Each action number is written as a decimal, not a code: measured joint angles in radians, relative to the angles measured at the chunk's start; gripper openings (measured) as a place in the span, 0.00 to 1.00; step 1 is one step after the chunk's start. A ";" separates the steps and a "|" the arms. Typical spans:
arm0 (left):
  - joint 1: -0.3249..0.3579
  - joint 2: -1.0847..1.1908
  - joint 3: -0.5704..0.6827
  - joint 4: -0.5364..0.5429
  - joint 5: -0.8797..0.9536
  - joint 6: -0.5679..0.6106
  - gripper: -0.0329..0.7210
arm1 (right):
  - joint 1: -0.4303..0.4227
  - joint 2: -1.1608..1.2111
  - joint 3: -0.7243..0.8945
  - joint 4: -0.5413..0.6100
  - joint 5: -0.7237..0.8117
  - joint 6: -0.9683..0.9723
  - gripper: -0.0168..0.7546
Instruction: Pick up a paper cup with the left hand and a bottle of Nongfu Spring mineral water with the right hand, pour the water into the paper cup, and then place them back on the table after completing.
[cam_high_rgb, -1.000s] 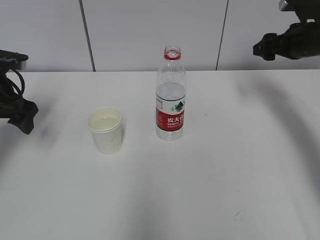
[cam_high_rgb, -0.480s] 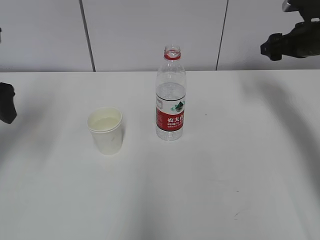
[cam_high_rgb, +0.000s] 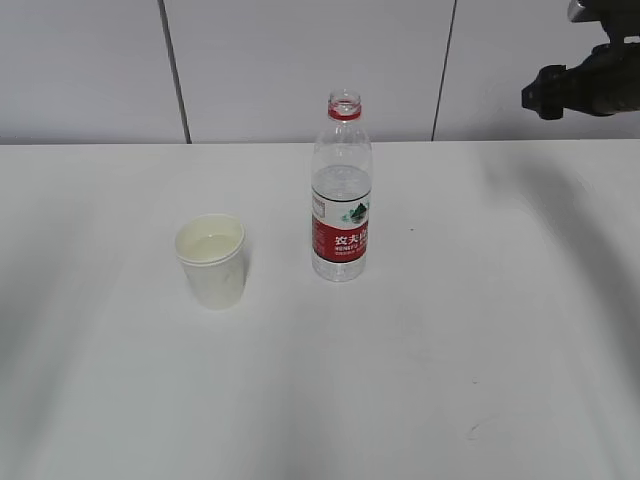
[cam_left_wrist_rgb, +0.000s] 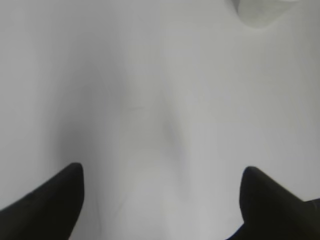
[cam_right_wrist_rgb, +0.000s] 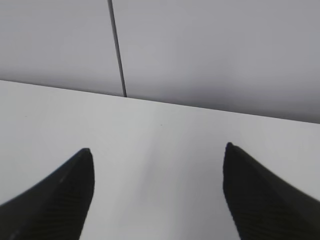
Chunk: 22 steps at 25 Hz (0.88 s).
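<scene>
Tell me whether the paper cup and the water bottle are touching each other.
Apart. The exterior view shows a strip of bare table between the paper cup and the water bottle, both standing upright.

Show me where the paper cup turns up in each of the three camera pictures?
Exterior view: paper cup stands left of centre, left of the bottle.
Left wrist view: a pale rounded shape at the top right edge, probably the cup.
Right wrist view: not in it.
Shared landmark: the white table.
</scene>
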 joint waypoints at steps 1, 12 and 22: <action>0.000 -0.054 0.028 -0.018 0.000 0.000 0.81 | 0.000 0.000 0.000 0.000 0.000 0.002 0.79; 0.000 -0.449 0.164 -0.073 0.022 0.000 0.79 | 0.000 0.000 0.000 0.000 -0.002 0.006 0.79; 0.000 -0.650 0.164 -0.089 0.100 0.000 0.74 | 0.000 0.000 0.000 0.000 -0.021 0.007 0.79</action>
